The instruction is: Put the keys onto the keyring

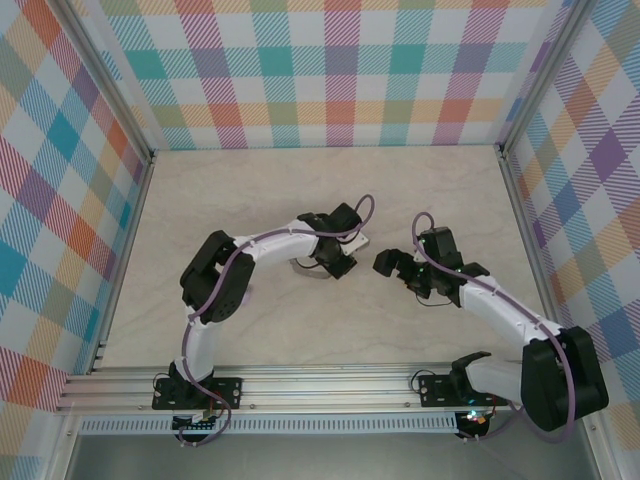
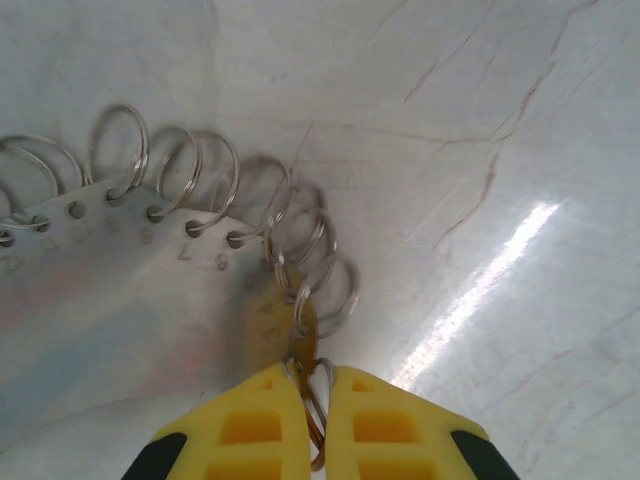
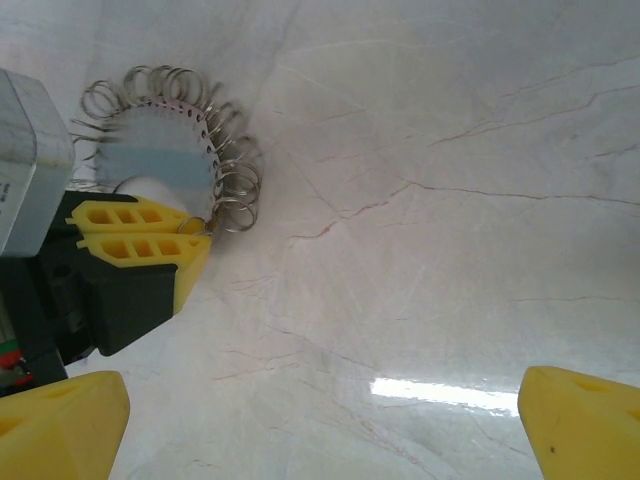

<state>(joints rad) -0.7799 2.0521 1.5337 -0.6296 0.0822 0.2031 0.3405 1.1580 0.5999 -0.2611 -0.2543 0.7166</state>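
The keyring [image 2: 300,250] is a curved row of several thin silver rings threaded through holes along the edge of a flat grey plate [image 2: 100,290]. My left gripper [image 2: 312,385] is shut on the last ring of the row, with the wire pinched between its yellow fingers [image 2: 250,425]. In the right wrist view the same rings [image 3: 235,185] curl round the plate [image 3: 155,160], and the left gripper [image 3: 205,228] meets them at their lower end. My right gripper [image 3: 325,430] stands open over bare table, to the right of the left gripper [image 1: 340,262]. The keys are out of view.
The table [image 1: 300,190] is pale marble-patterned, walled by plaid panels on three sides. The numbered end of the grey plate lies under the rings just ahead of the left fingers. A bright glare streak [image 3: 450,392] lies on the surface under the right gripper [image 1: 385,263].
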